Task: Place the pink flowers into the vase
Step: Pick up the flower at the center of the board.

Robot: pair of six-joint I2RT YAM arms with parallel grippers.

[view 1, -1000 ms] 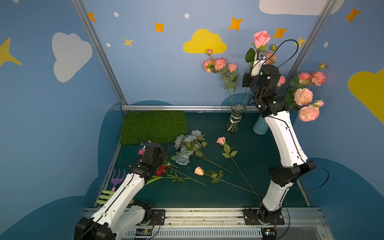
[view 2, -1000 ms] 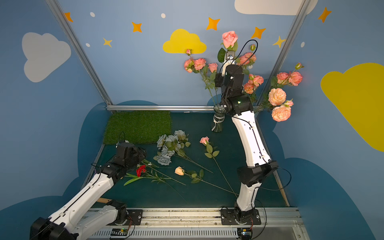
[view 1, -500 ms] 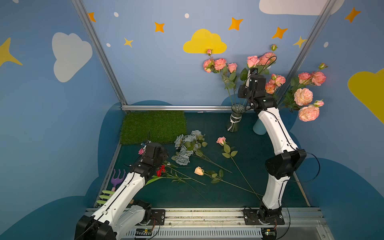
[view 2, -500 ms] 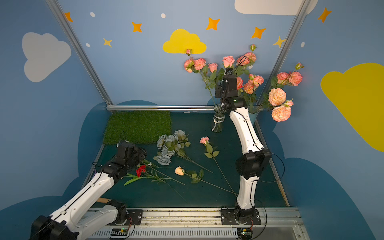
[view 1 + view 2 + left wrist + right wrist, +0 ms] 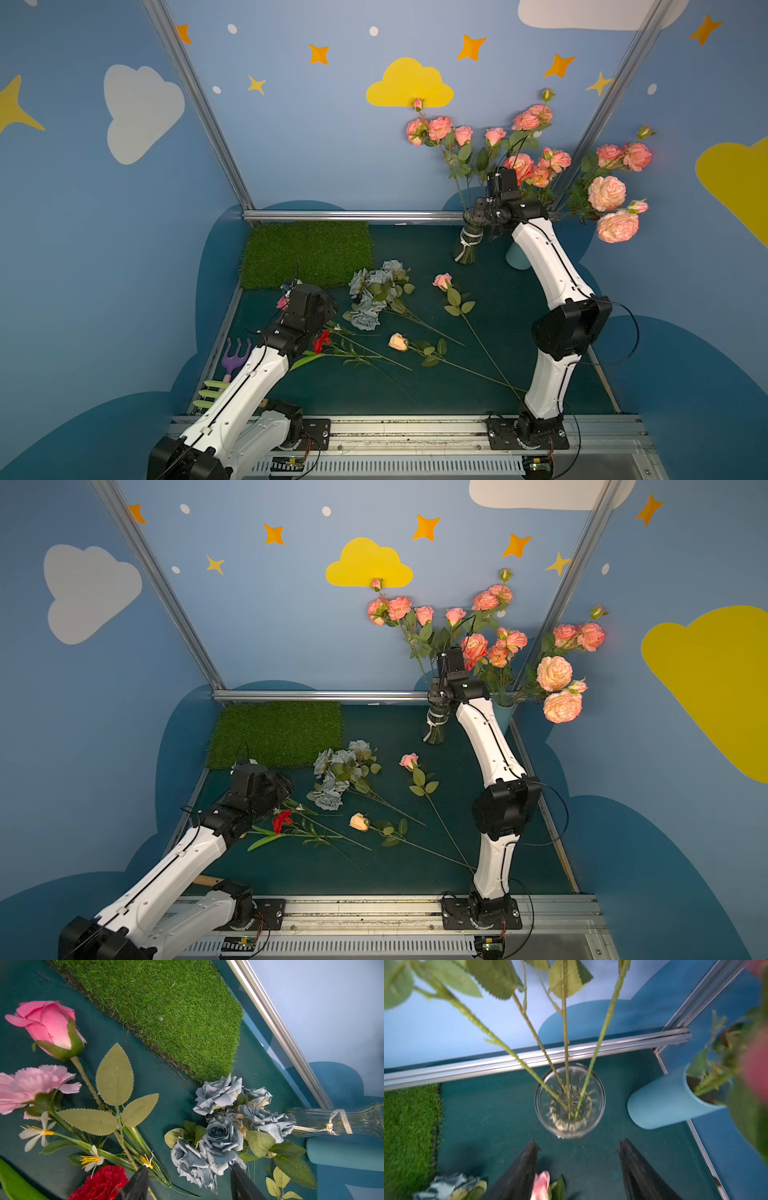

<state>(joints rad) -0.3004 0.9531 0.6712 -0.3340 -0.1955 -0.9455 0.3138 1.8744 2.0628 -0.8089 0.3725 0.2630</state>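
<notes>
The clear glass vase [image 5: 469,239] [image 5: 435,725] stands at the back of the mat with several pink flowers [image 5: 440,129] [image 5: 415,613] upright in it. My right gripper [image 5: 482,211] [image 5: 579,1147] hovers just above and beside its mouth, open and empty. The right wrist view looks down on the vase [image 5: 569,1124] and its stems [image 5: 564,1043]. A single pink rose [image 5: 441,281] [image 5: 542,1186] lies on the mat. My left gripper [image 5: 328,305] [image 5: 189,1169] is open low over the mat, beside grey-blue flowers [image 5: 220,1136]. A pink rosebud [image 5: 47,1024] lies further off.
A light blue vase [image 5: 517,253] [image 5: 660,1101] holding more pink roses stands right of the glass one. A peach rose [image 5: 398,341], a red flower [image 5: 322,340] [image 5: 101,1184], a grass patch [image 5: 307,253] and a purple toy rake [image 5: 235,357] lie on the mat.
My right gripper came down with a pink rose held high, its stem went into the glass vase, and the jaws opened off it. The left arm stayed put.
</notes>
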